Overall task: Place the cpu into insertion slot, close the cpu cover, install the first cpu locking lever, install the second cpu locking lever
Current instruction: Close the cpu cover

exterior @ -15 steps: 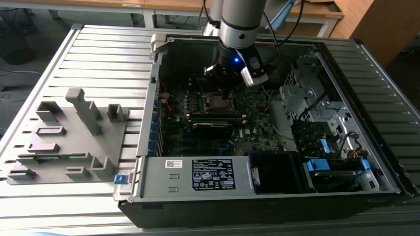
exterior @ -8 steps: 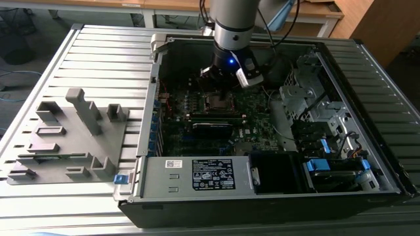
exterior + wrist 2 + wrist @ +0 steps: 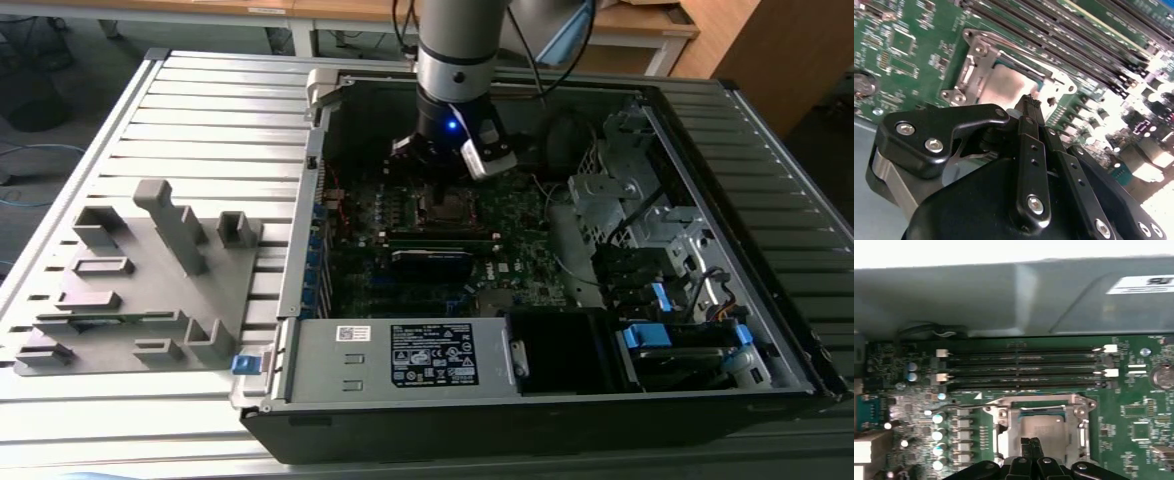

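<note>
The cpu (image 3: 1041,428) lies flat in the insertion slot (image 3: 1001,435) on the green motherboard, its dull grey top showing in both wrist views (image 3: 1006,86). The silvery cpu cover (image 3: 1074,402) lies down around it as a frame (image 3: 974,55). A thin lever rod (image 3: 1019,55) runs along the socket's edge beside the memory slots. My gripper (image 3: 1030,441) hovers just over the near edge of the socket, its black fingers pressed together with nothing seen between them (image 3: 1030,100). In the exterior view the gripper (image 3: 447,190) reaches down into the open computer case above the socket (image 3: 447,208).
Long black memory slots (image 3: 1024,367) lie beside the socket, with capacitors (image 3: 939,420) and a coin battery (image 3: 1164,376) around it. The case walls (image 3: 320,180), power supply (image 3: 400,355) and drive cage (image 3: 627,200) ring the board. A grey fixture block (image 3: 147,280) stands at the exterior view's left.
</note>
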Robot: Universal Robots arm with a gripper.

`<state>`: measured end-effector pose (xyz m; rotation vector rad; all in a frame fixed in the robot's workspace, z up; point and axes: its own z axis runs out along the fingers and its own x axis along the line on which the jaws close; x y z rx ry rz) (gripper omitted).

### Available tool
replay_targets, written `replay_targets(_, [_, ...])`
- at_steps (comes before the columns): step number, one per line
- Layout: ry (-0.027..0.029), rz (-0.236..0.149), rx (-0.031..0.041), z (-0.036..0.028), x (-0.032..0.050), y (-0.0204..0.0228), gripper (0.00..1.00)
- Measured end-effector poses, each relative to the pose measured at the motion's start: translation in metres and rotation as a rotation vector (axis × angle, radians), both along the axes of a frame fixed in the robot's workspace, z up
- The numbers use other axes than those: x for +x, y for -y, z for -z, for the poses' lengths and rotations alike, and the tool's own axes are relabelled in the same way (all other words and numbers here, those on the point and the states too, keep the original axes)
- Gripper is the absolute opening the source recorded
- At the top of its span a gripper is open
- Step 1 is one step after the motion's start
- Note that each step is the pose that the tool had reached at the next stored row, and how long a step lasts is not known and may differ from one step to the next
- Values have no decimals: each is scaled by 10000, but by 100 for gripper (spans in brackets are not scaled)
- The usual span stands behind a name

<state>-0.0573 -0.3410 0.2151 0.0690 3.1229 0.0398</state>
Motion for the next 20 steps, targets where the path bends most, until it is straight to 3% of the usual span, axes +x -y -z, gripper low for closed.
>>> replay_targets(10, [0,23,-1,14,-119,0,11])
replay_targets(20, [-2,22,-3,74,-149,1,11])
